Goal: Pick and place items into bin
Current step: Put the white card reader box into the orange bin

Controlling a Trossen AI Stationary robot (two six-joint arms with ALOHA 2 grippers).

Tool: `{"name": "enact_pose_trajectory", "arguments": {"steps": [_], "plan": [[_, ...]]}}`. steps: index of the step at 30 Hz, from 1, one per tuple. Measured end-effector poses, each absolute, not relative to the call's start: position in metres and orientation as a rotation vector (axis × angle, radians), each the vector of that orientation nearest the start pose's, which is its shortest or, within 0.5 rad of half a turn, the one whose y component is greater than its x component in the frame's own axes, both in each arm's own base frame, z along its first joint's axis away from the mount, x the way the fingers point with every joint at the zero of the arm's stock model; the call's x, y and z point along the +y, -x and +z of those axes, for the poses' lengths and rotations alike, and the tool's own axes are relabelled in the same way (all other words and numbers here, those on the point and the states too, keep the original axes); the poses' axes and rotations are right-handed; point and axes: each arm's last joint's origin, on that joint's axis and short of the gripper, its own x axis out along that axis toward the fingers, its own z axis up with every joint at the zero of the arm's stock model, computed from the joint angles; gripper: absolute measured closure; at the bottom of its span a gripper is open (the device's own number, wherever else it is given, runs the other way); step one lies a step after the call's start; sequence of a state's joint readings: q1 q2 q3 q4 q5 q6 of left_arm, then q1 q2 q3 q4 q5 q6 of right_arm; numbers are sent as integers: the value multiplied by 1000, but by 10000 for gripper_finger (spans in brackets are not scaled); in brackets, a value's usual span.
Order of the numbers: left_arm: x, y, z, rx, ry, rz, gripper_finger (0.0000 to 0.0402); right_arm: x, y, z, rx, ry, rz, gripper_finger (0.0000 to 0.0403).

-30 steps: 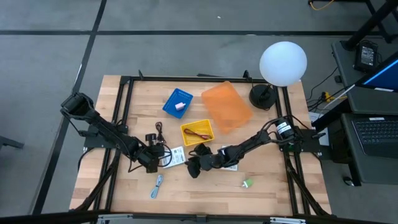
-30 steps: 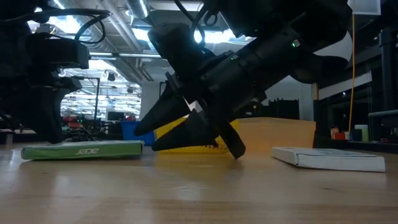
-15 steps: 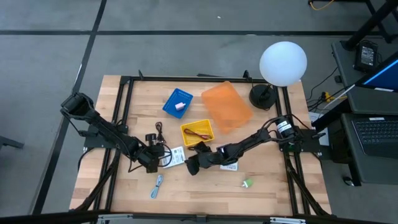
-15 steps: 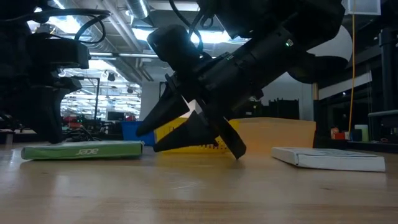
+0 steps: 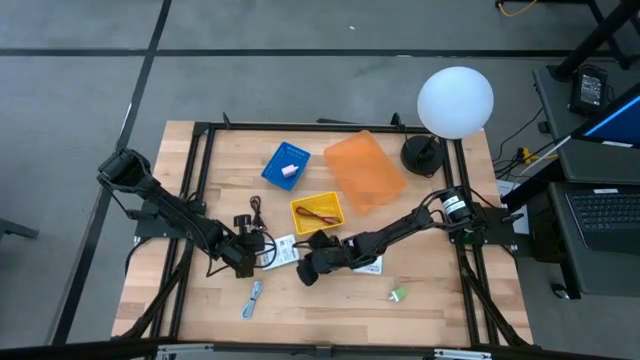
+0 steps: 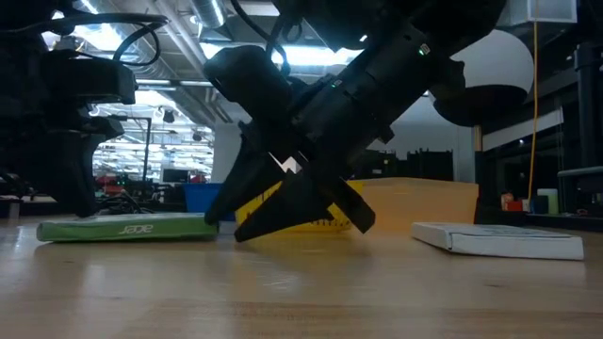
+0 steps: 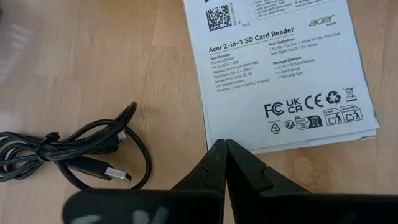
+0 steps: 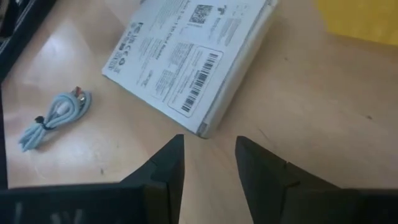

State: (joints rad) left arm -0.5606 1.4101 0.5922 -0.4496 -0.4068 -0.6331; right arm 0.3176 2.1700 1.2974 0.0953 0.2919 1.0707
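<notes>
1. The step in hand looks like the approach to a pick: the right gripper is low over the desk with its fingers spread narrowly and empty, the corner of a white labelled packet lying just ahead of the gap

2. That packet lies flat near the middle of the desk, just in front of the yellow bin, between the two grippers; in the high view its long axis runs roughly left to right, slightly tilted

3. The left gripper sits just beside the packet's other end with its fingers closed together on nothing; the black cord lies coiled next to it

4. Judged from this, the next move calls for the right fingers to go forward and straddle the packet's thin edge or corner, since it lies flat and offers little to pinch; a slip or a push along the wood seems the likely fault

5. A second packet lies under the right arm, its axis hard to tell

6. The dark-red cord already lies in the yellow bin, and a tiny pink block in the blue bin

7. The small blue-silver piece and the small green piece lie loose near the front edge
</notes>
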Motion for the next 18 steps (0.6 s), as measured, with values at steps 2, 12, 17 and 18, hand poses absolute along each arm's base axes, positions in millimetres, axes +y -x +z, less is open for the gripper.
{"name": "enact_pose_trajectory", "arguments": {"steps": [2,12,17,18], "plan": [[-106,-190,136,1091,-24,220,399,129,-421,106,667,-785,-376,276],[-106,-190,136,1088,-25,221,401,125,-427,111,599,-809,-365,276],[-106,-190,136,1083,-27,225,399,124,-427,107,616,-842,-364,276],[-106,-190,136,1083,-28,226,399,124,-427,104,623,-853,-368,276]]}}
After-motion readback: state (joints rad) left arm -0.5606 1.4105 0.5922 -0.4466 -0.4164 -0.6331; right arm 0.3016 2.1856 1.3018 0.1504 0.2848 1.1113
